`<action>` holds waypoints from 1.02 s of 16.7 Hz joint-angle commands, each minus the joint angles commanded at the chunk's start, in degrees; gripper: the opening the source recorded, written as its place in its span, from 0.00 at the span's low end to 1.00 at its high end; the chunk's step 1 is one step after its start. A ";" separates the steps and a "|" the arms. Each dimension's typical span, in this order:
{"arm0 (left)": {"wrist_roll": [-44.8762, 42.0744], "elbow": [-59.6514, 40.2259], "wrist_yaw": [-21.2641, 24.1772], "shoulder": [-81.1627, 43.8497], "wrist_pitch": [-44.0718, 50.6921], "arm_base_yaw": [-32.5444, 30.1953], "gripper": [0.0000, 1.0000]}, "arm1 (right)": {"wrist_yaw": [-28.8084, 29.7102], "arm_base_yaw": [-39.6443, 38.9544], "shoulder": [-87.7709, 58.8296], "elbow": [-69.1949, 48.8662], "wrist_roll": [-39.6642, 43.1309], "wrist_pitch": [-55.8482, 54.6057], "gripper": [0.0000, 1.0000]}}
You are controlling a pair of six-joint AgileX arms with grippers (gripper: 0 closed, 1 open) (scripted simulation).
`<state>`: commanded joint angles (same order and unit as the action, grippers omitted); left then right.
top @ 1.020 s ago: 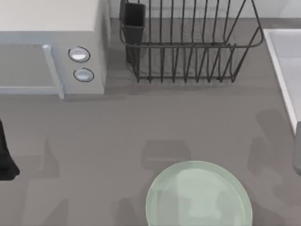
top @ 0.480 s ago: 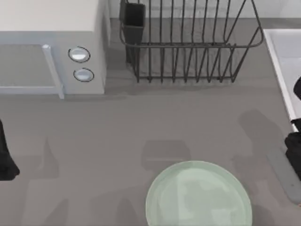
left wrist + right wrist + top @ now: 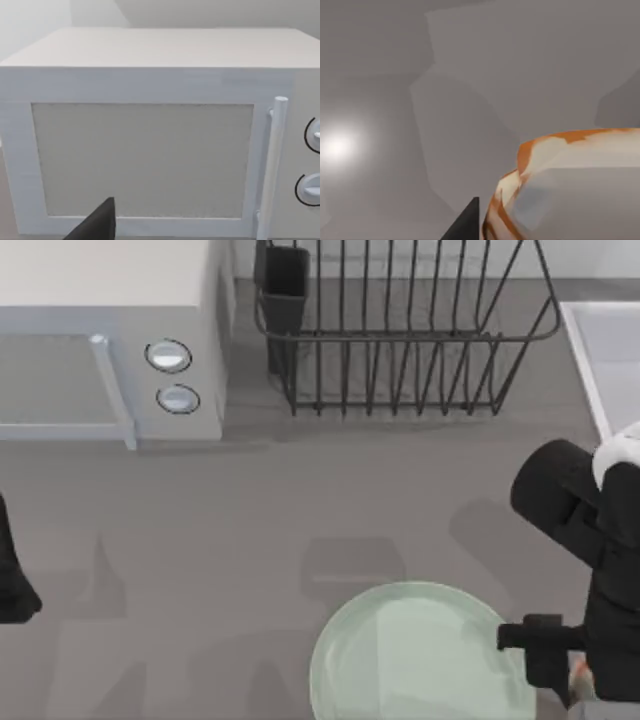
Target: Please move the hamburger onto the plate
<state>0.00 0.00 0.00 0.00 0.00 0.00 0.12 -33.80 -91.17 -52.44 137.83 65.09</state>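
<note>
At the bench's [image 3: 250, 520] right edge, beside the mint plate [image 3: 420, 655], my right gripper [image 3: 580, 680] is hanging with the hamburger [image 3: 570, 185] (cream, orange-patched) lying close against its fingers; whether they are pinching it I cannot tell. My left arm is sitting parked at the left edge, its wrist view facing the white microwave [image 3: 150, 135].
</note>
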 joint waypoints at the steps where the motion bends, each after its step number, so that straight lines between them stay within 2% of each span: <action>1: 0.00 0.00 0.00 0.00 0.00 0.00 1.00 | -0.21 -1.46 -1.56 -0.31 7.60 0.31 0.00; 5: 0.00 0.00 0.00 0.00 0.00 0.00 1.00 | -1.03 -7.07 -6.75 -3.12 36.14 1.23 0.00; 9: 0.00 0.00 0.00 0.00 0.00 0.00 1.00 | -1.30 -11.86 -9.70 -8.06 59.12 0.64 0.00; 13: 0.00 0.00 0.00 0.00 0.00 0.00 1.00 | -0.75 -15.15 -10.12 -13.89 73.87 -1.31 0.00; 17: 0.00 0.00 0.00 0.00 0.00 0.00 1.00 | 0.03 -16.86 -9.14 -18.27 80.24 -3.24 0.00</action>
<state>0.00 0.00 0.00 0.00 0.00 0.00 0.14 -50.66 -100.31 -70.70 218.07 61.85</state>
